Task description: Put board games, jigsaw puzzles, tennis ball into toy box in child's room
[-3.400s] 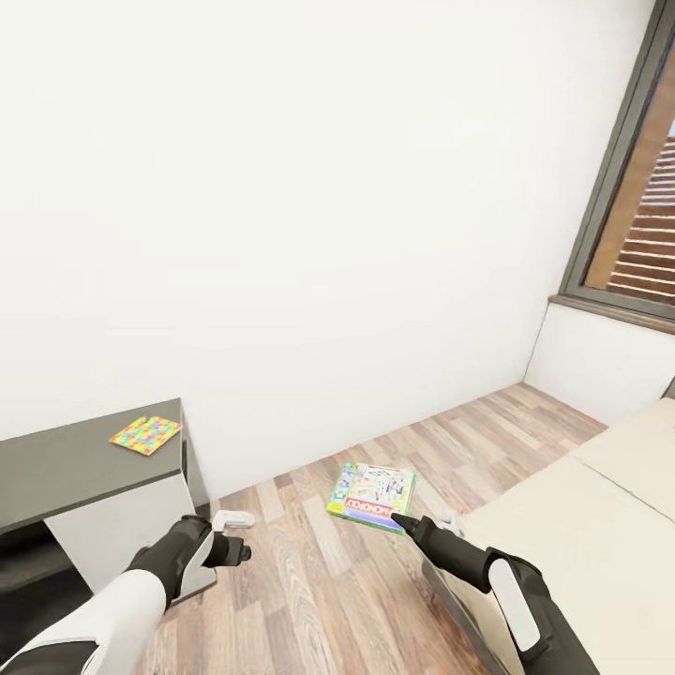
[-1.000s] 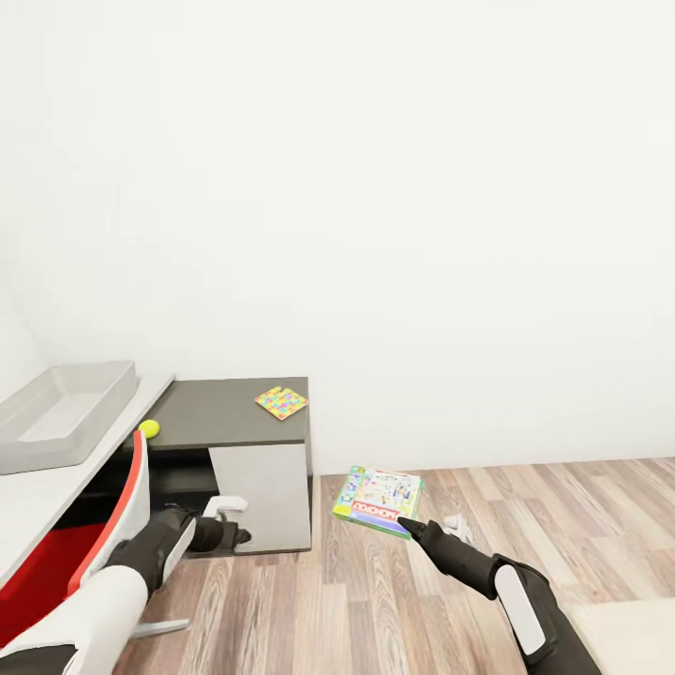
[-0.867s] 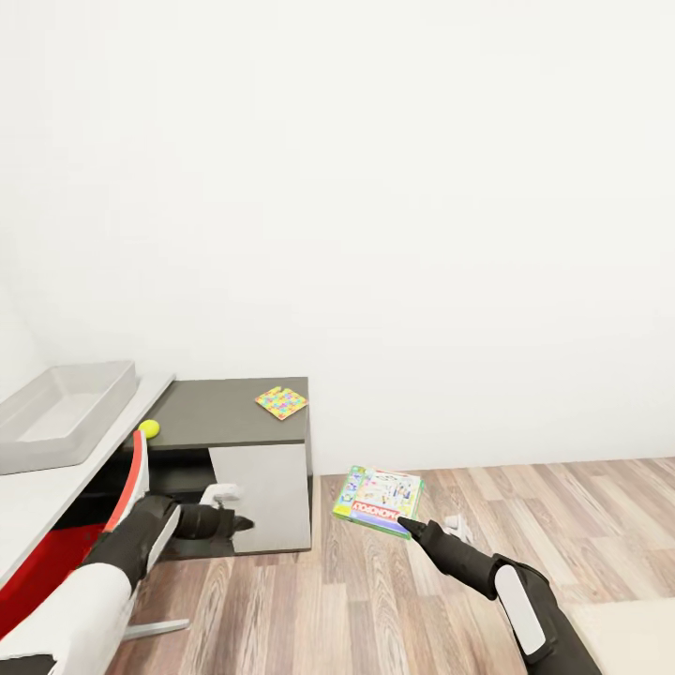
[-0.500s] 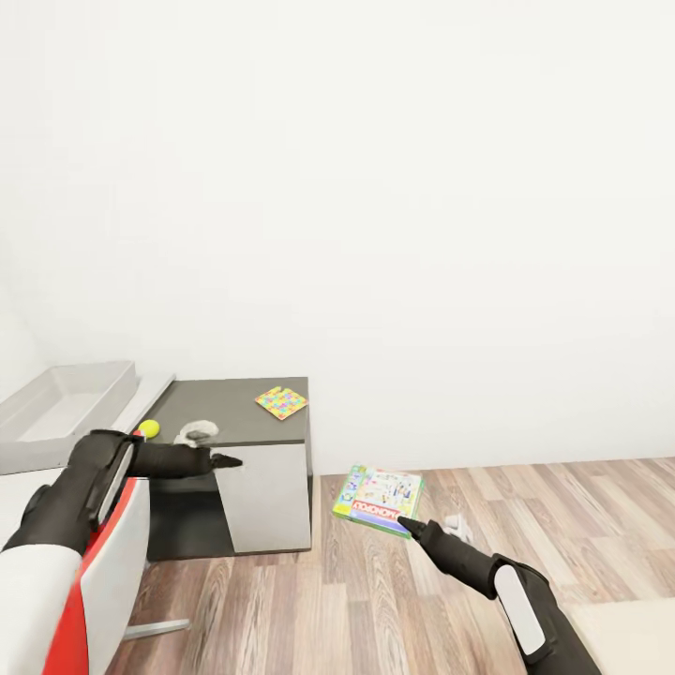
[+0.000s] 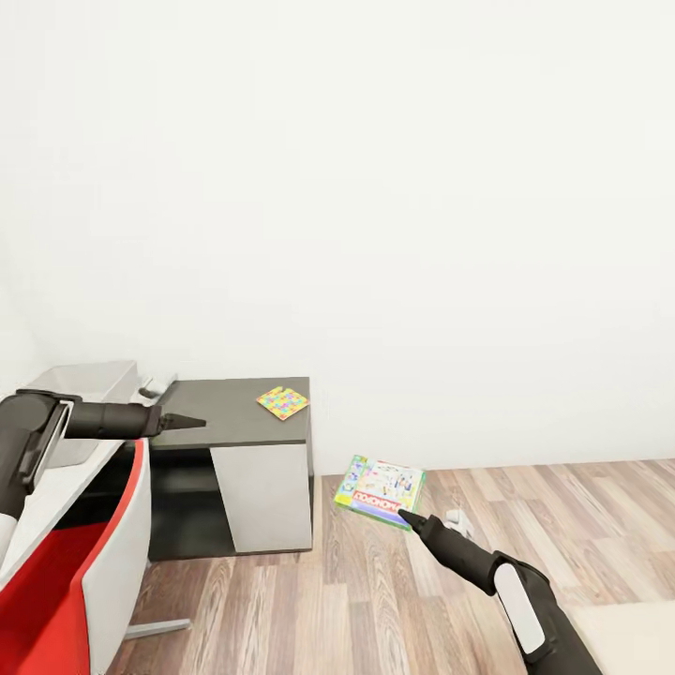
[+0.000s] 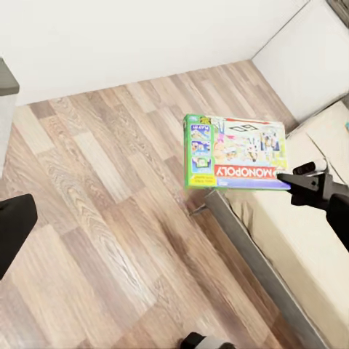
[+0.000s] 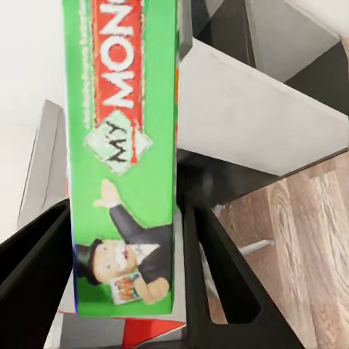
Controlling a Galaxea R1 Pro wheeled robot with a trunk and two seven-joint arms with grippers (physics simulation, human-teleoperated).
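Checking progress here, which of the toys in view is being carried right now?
The green-edged Monopoly box, clamped in the right gripper above the floor. The jigsaw puzzle lies loose on the dark cabinet.

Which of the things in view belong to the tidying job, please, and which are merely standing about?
Job: board game, clamped in the right end effector; jigsaw puzzle on the dark cabinet; toy box on the table; left end effector.
Standing about: red chair, bed.
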